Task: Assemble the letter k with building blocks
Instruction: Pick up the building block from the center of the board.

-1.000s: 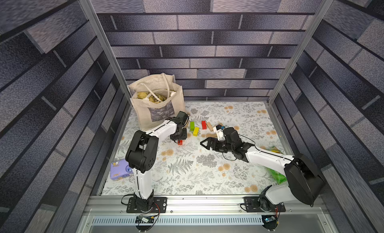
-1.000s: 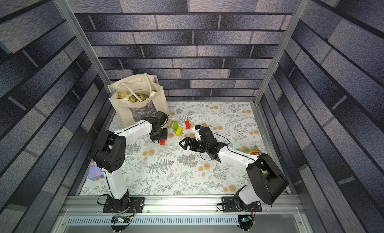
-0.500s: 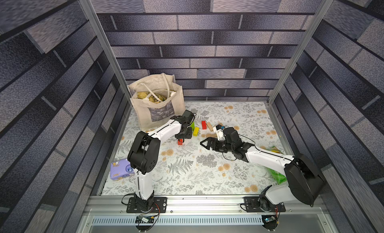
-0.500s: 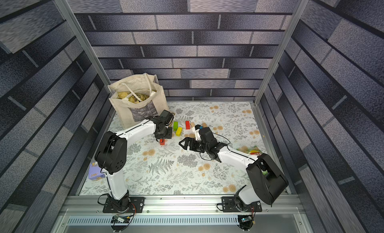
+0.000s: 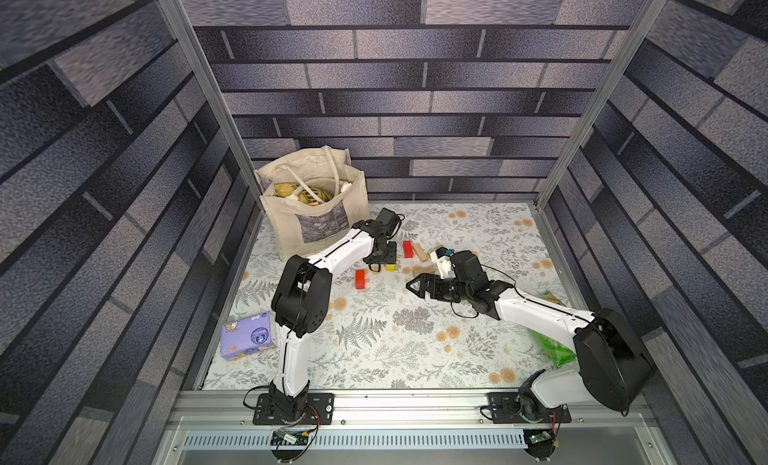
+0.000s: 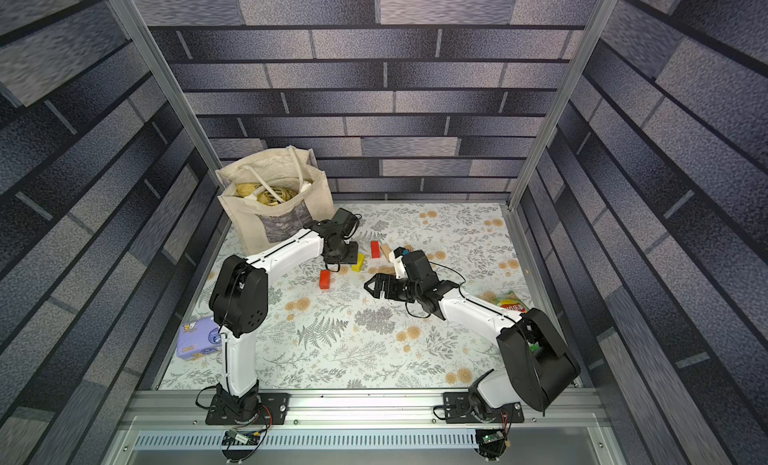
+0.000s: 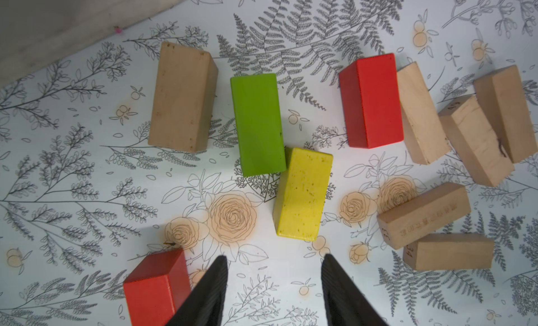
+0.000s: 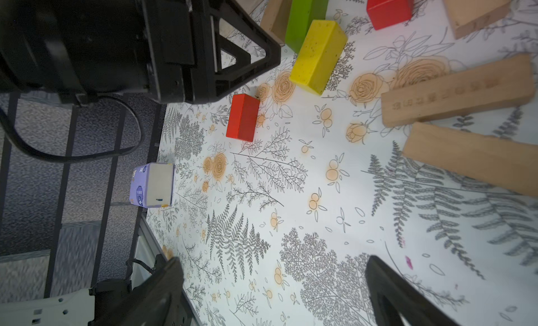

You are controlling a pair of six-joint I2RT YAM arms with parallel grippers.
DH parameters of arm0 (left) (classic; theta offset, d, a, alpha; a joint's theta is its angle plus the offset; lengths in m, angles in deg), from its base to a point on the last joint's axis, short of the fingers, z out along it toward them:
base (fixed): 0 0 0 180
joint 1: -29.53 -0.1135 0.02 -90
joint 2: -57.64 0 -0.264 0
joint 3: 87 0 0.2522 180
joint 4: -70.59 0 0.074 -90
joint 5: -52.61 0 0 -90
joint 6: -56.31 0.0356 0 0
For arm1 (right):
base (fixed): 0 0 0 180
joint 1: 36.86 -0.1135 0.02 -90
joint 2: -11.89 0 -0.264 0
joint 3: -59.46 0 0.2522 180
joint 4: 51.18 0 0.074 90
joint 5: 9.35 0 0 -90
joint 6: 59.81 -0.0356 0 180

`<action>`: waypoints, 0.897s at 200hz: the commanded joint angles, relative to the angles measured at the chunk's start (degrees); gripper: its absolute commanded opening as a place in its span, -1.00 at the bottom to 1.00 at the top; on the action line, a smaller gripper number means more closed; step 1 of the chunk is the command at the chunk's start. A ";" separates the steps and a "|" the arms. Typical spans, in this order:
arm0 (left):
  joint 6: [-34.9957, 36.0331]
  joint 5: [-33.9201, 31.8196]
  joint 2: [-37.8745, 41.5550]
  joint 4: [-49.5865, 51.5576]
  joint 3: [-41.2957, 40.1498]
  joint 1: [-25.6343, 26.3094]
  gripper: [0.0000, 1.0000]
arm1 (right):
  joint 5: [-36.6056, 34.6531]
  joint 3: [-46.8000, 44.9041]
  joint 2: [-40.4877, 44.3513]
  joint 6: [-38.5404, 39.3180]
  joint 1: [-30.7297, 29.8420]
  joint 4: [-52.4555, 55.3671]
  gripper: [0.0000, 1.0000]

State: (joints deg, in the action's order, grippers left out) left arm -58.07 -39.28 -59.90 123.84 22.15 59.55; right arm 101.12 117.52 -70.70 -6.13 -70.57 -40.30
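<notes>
Left tool (image 7: 274, 256), partly open and empty, hovers near the yellow block (image 7: 302, 193). Right tool (image 8: 273, 259) gapes wide, holding nothing. The blocks (image 7: 182, 97) lie scattered toward twelve o'clock on the tabletop (image 5: 415, 359), a cloth bag (image 5: 316, 230) at eleven; open surface stretches to the six o'clock edge.

top views: high front, looking down, whole table (image 5: 415, 359) | wrist views: close, sharing yellow block (image 7: 302, 193)
</notes>
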 commanded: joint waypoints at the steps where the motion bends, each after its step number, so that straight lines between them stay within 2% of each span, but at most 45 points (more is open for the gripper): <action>1: 1.00 -0.55 -2.00 3.68 4.23 0.81 0.10 | 0.82 0.41 0.97 2.08 2.98 2.58 1.00; 74: 0.74 -0.55 -7.05 5.68 10.07 1.53 0.15 | 4.84 3.91 -3.41 5.05 9.50 3.73 1.00; 120: 1.27 -1.36 -8.99 7.15 12.34 1.72 0.17 | 7.38 6.58 -7.05 5.28 10.95 3.43 1.00; 179: 1.67 -1.55 -10.43 7.46 12.45 2.04 0.18 | 7.59 6.68 -7.59 5.56 11.33 3.78 1.00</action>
State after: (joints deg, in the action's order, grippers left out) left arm -57.85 -39.57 -69.10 129.22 33.21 61.06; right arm 107.79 123.33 -77.78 -1.73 -59.66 -37.61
